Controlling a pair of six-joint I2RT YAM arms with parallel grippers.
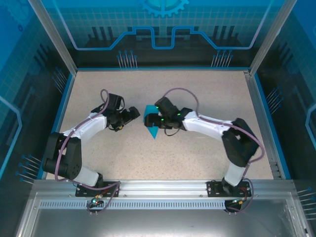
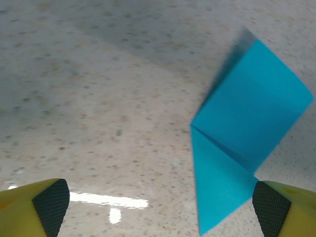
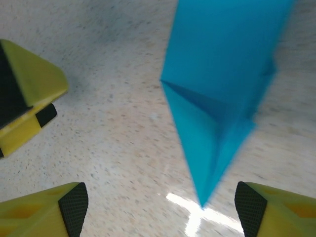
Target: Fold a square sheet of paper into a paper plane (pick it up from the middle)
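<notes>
1. Location: the square sheet of paper (image 1: 153, 129) lies near the middle of the table (image 1: 197, 158), well apart from all four edges and between the two grippers.
2. Condition: the sheet is partly folded. A diagonal crease is visible, a pointed end faces the near edge, and one flap stands up off the surface instead of lying flat.
3. Left gripper (image 2: 160, 205): the jaws are spread wide with nothing between them. It sits just beside the sheet, on the sheet's left.
4. Right gripper (image 3: 163, 207): the jaws are spread. The sheet's pointed tip lies between the pads, nearer the right one. No pad is seen pressing on the paper, though the view is blurred.
5. Handling, as a judgement: the paper is very light, thin and limp. It is likely to slide on the smooth tabletop, and it takes a permanent mark from any stray pinch.
6. Where to grip, as a judgement: take the raised flap or the folded edge near the middle, where the layers are doubled. Avoid the tip. Hold the flat part down with the other gripper.
</notes>
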